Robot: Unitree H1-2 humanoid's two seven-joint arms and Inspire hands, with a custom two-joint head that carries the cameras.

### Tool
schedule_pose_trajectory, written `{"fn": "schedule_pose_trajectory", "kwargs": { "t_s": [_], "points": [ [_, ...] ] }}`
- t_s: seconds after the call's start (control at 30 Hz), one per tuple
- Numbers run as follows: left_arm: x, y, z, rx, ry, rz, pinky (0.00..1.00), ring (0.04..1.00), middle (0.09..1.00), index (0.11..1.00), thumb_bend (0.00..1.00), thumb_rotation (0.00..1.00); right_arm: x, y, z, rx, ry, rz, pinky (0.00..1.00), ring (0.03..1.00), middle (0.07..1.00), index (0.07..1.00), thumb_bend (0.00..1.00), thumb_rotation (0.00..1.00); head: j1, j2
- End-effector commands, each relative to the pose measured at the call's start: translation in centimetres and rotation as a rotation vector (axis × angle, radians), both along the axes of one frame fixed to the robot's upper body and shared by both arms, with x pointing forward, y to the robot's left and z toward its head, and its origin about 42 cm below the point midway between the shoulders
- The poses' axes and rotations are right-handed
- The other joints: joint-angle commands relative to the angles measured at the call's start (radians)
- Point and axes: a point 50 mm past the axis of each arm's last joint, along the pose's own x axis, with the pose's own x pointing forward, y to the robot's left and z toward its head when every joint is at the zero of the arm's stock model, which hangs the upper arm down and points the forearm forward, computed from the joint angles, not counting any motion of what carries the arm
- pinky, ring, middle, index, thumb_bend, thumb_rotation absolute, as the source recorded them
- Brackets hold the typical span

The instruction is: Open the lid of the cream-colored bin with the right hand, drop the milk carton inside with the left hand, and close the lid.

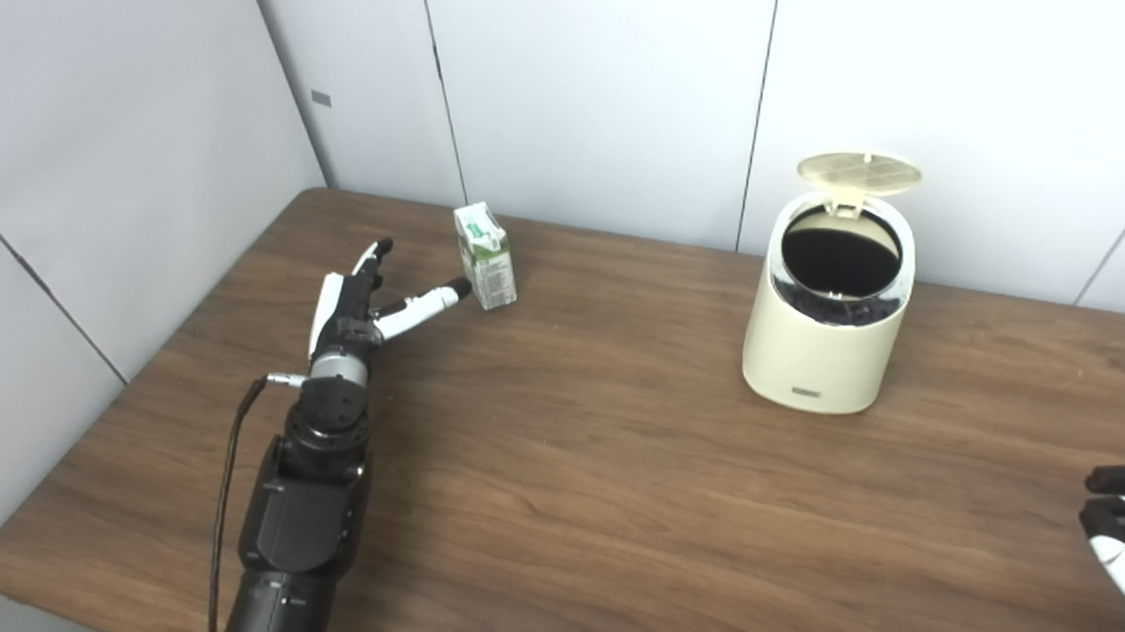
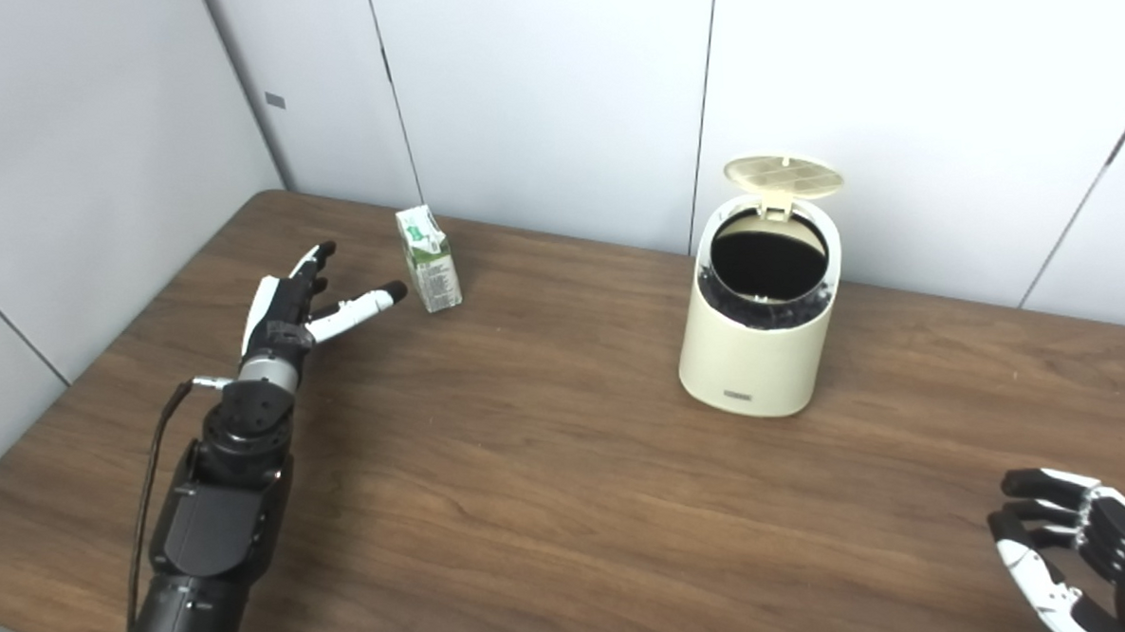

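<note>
The left hand (image 1: 358, 301) is spread wide and holds nothing, its fingers fanned apart and its thumb stretched toward the milk carton (image 1: 485, 256); the thumb tip sits just beside the carton's lower near edge, and whether it touches cannot be told. That open posture looks like the set-up for a grasp, with the hand coming in low from the carton's near left side so fingers and thumb can close around its narrow body. The carton stands upright on the wooden table (image 1: 570, 487), close to the back wall, its green-and-white flat top pointing up, which leaves its flat sides free for a side-on grip. Well apart from the carton, toward the right, stands the cream-colored bin (image 2: 758, 345), its lid (image 2: 783, 176) already tipped up and back on its hinge so the dark mouth is exposed, ready to take a drop from above. Farther from the carton again, at the near right corner of the table, the right hand (image 2: 1076, 541) waits empty with its fingers loosely curled and apart, clear of the path from carton to bin, presumably held back until the lid needs closing.
</note>
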Motion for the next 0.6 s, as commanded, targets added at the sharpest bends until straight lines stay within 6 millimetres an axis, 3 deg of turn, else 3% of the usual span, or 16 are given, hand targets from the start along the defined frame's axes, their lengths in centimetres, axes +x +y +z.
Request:
{"fn": "schedule_pose_trajectory", "kwargs": {
  "t_s": [0.0,0.1,0.17,0.2,0.23,0.27,0.33,0.37,0.43,0.57],
  "points": [
    [1.3,0.8,2.0,0.026,-0.035,0.011,0.51,0.696,0.779,1.0,1.0,0.38,0.7,-0.4,1.1,-0.012,-0.06,-0.002,0.46,0.588,0.626,0.588,0.26,0.49,0.001,0.0],
    [2.2,1.3,2.7,0.051,-0.022,0.004,0.36,0.502,0.6,1.0,1.0,0.38,0.7,-0.5,0.9,-0.018,-0.067,-0.002,0.45,0.581,0.619,0.582,0.28,0.53,0.001,0.0],
    [2.7,1.7,2.9,0.057,-0.005,-0.015,0.35,0.53,0.612,1.0,1.0,0.41,0.8,-0.6,0.9,-0.027,-0.069,-0.007,0.45,0.58,0.616,0.579,0.28,0.54,-0.002,-0.006],
    [3.0,2.0,3.0,0.047,0.003,-0.023,0.33,0.503,0.589,1.0,1.0,0.41,0.8,-0.7,0.8,-0.031,-0.075,-0.009,0.45,0.579,0.614,0.578,0.28,0.55,-0.004,-0.007],
    [3.2,2.3,3.0,0.039,0.012,-0.03,0.27,0.399,0.502,1.0,1.0,0.4,0.9,-0.9,0.8,-0.035,-0.079,-0.014,0.45,0.574,0.61,0.575,0.29,0.55,-0.005,-0.008],
    [3.4,2.6,3.0,0.048,0.028,-0.042,0.28,0.419,0.559,1.0,1.0,0.39,0.9,-0.9,0.7,-0.037,-0.081,-0.02,0.44,0.567,0.608,0.572,0.29,0.56,-0.009,-0.01],
    [3.7,3.0,3.2,0.068,0.054,-0.065,0.61,0.773,0.843,1.0,1.0,0.43,0.8,-1.0,0.8,-0.038,-0.079,-0.03,0.43,0.56,0.606,0.569,0.28,0.56,-0.012,-0.01],
    [3.9,3.2,3.3,0.076,0.066,-0.075,0.73,0.868,0.917,1.0,1.0,0.43,0.7,-0.9,0.9,-0.037,-0.075,-0.032,0.43,0.558,0.605,0.568,0.28,0.56,-0.016,-0.011],
    [4.4,3.5,3.4,0.089,0.091,-0.099,0.81,0.93,0.973,1.0,1.0,0.44,0.6,-0.7,1.0,-0.031,-0.071,-0.031,0.43,0.562,0.606,0.568,0.28,0.55,-0.023,-0.013],
    [5.4,3.6,3.5,0.112,0.115,-0.135,0.78,0.915,0.959,1.0,1.0,0.44,0.6,-0.6,0.8,-0.047,-0.08,-0.03,0.42,0.556,0.602,0.564,0.27,0.54,-0.036,-0.019]
  ]
}}
